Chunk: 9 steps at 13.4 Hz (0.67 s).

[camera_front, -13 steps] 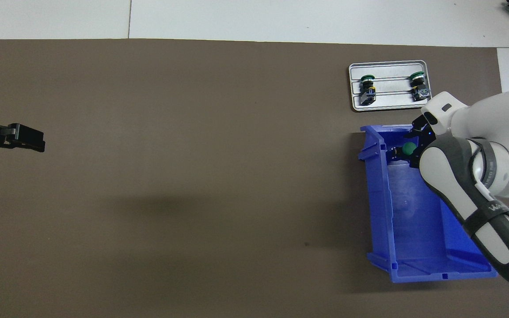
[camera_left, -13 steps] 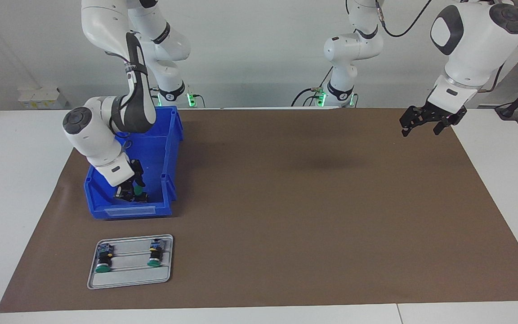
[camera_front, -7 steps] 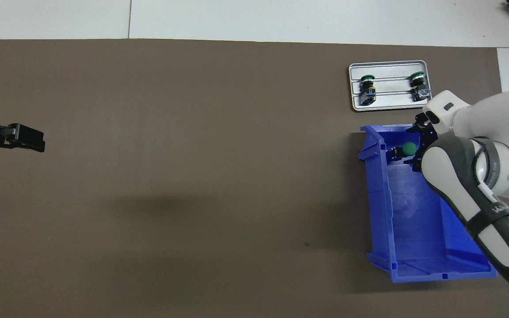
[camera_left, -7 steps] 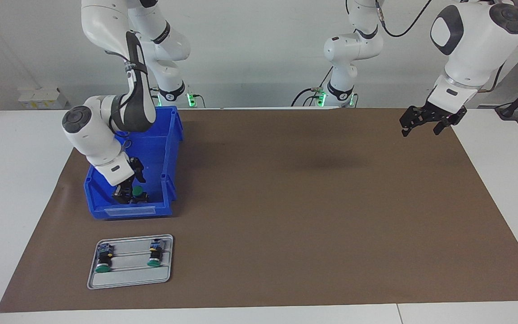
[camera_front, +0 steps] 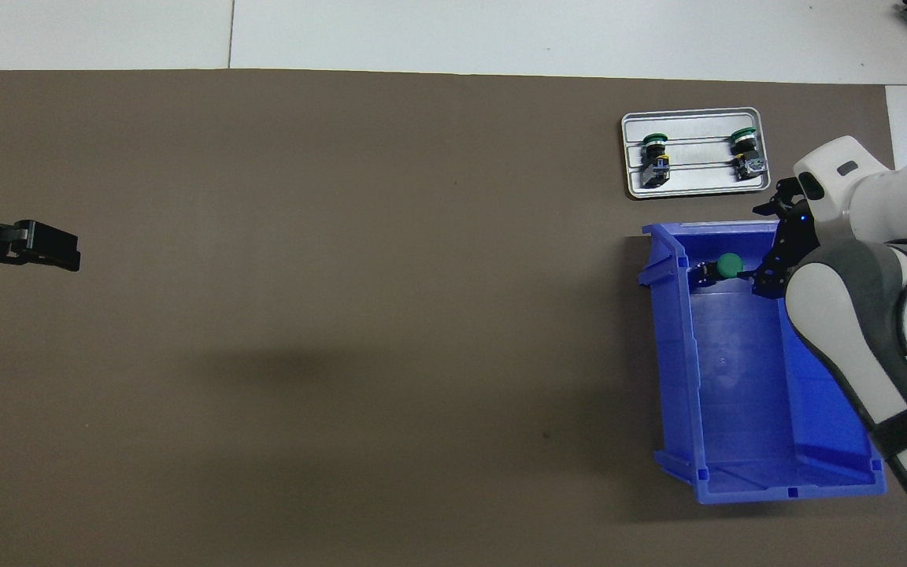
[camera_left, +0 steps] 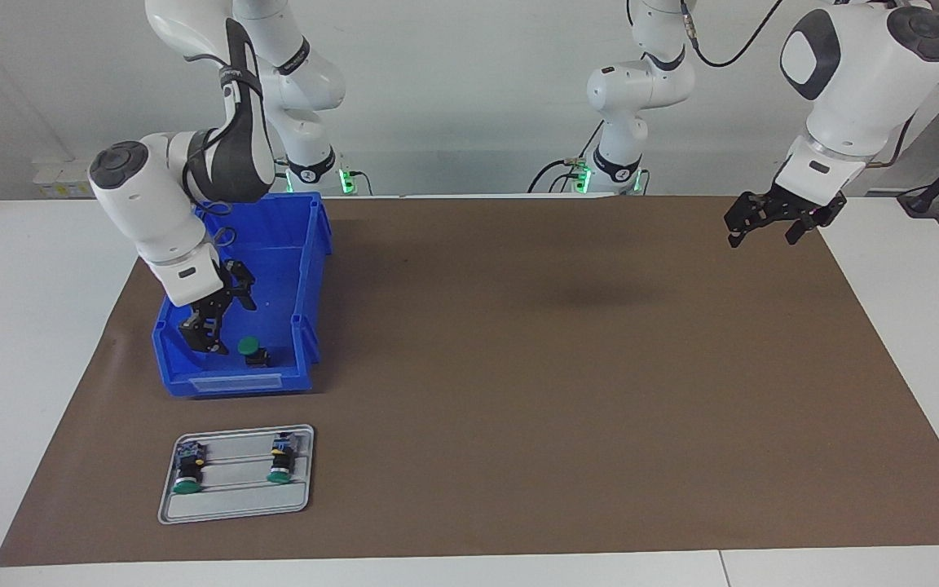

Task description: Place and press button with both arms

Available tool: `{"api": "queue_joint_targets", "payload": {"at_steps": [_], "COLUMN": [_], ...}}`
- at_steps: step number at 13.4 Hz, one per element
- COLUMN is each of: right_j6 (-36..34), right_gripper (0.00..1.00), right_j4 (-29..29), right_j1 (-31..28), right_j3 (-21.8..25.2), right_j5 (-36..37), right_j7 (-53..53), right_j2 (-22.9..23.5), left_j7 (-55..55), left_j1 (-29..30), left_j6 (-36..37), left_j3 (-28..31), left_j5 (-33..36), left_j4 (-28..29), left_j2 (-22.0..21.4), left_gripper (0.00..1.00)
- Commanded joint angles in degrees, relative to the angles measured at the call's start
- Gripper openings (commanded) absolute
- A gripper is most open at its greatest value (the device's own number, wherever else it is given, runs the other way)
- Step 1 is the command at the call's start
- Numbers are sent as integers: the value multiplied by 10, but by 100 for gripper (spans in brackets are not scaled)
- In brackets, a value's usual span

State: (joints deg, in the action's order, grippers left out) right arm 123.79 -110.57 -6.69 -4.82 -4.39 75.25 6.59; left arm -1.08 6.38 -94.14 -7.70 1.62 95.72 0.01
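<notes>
Brown mat [camera_left: 518, 391] covers most of the white table [camera_left: 21, 326]. Blue bin [camera_left: 306, 269] sits at the right arm's end, close to the robots. Grey tray [camera_left: 235, 509] lies on the mat just beside the bin, farther from the robots.

Right arm [camera_left: 152, 204] reaches over the bin; right gripper [camera_left: 207, 326] is raised above it, fingers spread, gripping nothing. Left arm [camera_left: 853, 90] waits over the mat's corner at its own end; left gripper [camera_left: 767, 224] is up in the air, fingers apart and empty.

The button [camera_left: 251, 349] stands in the bin at the wall nearest the tray, green cap up, below the right gripper, apart from it. Two more buttons [camera_left: 187, 471] [camera_left: 280, 462] lie on the tray, green caps pointing away from the robots.
</notes>
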Motion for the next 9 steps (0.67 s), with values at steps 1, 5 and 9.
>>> {"api": "queue_joint_targets", "payload": {"at_steps": [1,5,9], "right_j6": [-11,-24,-68], "right_gripper": [100,100,100], "right_j4": [29,32,31], "right_j1": [23,74,113], "right_j3": [-3,-3,-4], "right_j5": [-6,44,73], "right_j7": [-83,-341,-621], "right_j2": [2,-18,-50], "left_j7": [-3,-3,-3], "left_j1": [-1,0,0], "left_j6": [-12,-11,-12], "left_j3": [1,1,1], "left_j5": [8,8,8], "left_j4": [21,21,21], "left_j2": [-18,-18,-18], "left_gripper": [100,100,100]}}
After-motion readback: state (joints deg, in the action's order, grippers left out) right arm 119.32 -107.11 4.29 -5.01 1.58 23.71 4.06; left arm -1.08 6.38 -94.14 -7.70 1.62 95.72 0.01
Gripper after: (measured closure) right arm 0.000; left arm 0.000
